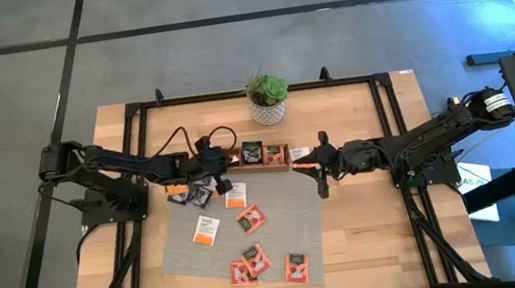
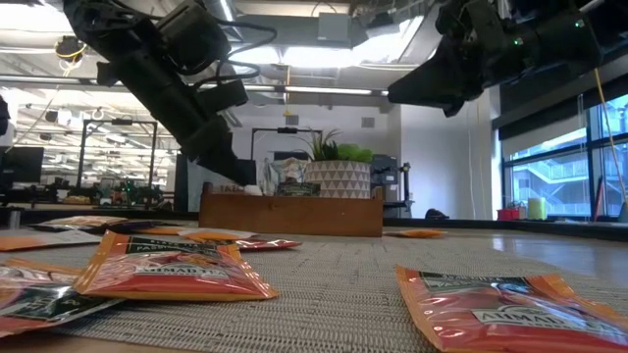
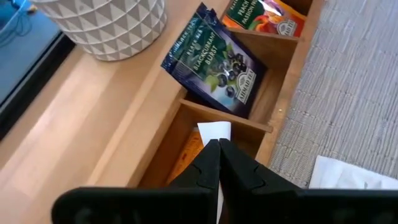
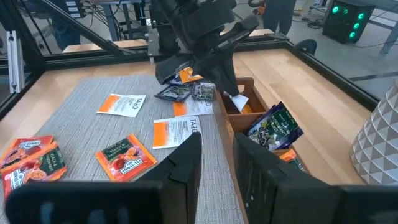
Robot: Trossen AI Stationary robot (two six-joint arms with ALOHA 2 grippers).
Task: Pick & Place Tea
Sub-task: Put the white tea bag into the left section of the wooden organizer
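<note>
The long wooden tray (image 1: 261, 155) lies at the mat's far edge. My left gripper (image 3: 217, 148) hangs over the tray's left compartment (image 3: 180, 149), shut on a white-and-orange tea packet (image 3: 215, 131). The middle compartment holds dark blackcurrant packets (image 3: 217, 65) standing on edge, and the right one holds an orange-red packet (image 3: 273, 22). My right gripper (image 4: 217, 149) hovers open and empty by the tray's right end (image 1: 308, 160). Several more tea packets (image 1: 206, 229) (image 1: 251, 219) (image 1: 297, 267) lie flat on the grey ribbed mat (image 1: 281, 206). My left gripper pinches the white-and-orange packet between its two shut fingers; a white corner (image 3: 216, 129) sticks out past the fingertips. The fingers come slanting down from the table's left side. The packet's free end (image 4: 240, 102) reaches into the tray's left compartment; whether it touches the bottom is hidden.
A potted plant in a white patterned pot (image 1: 269, 105) stands just behind the tray. A few dark and orange packets (image 1: 194, 195) lie under the left arm at the mat's far left corner. One orange packet (image 2: 417, 233) lies past the tray's right end. A black frame rims the table (image 1: 386, 126).
</note>
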